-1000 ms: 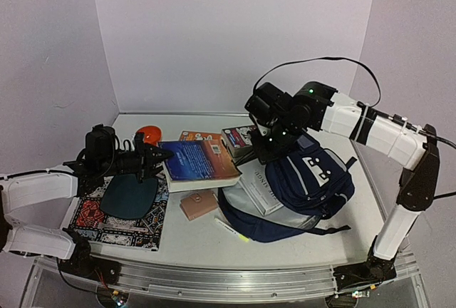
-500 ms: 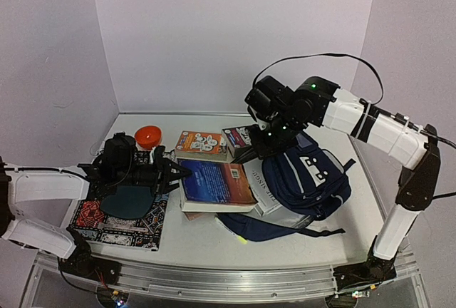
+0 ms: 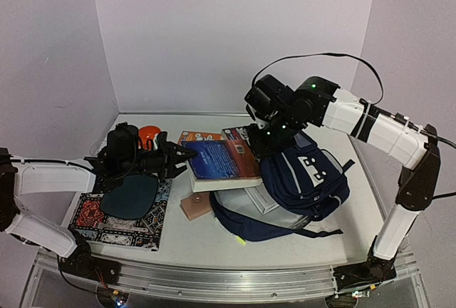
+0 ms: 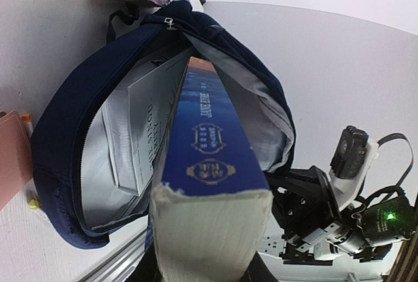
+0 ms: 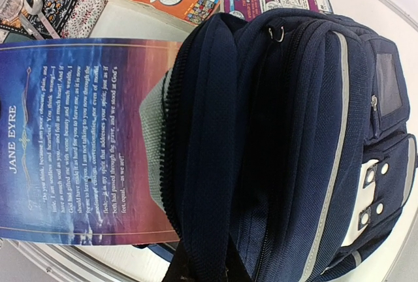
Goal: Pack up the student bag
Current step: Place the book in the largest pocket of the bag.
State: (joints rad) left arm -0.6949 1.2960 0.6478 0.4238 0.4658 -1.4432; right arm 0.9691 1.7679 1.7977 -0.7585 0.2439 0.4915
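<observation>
My left hand (image 3: 179,155) pinches the near end of a blue book (image 3: 222,160) whose back cover reads "JANE EYRE". Its far end sits in the open mouth of the student bag (image 3: 306,180), right of centre on the desk (image 3: 285,247). A pale book (image 4: 140,125) lies inside. My right hand (image 3: 269,135) is pressed together on the bag's top edge.

Backpack (image 3: 308,188), mat (image 3: 96,224) on white table (image 3: 285,249)

Lab test booth; bare lilac walls (image 3: 214,37); table (image 3: 285,251) on aluminium rail (image 3: 214,277).
</observation>
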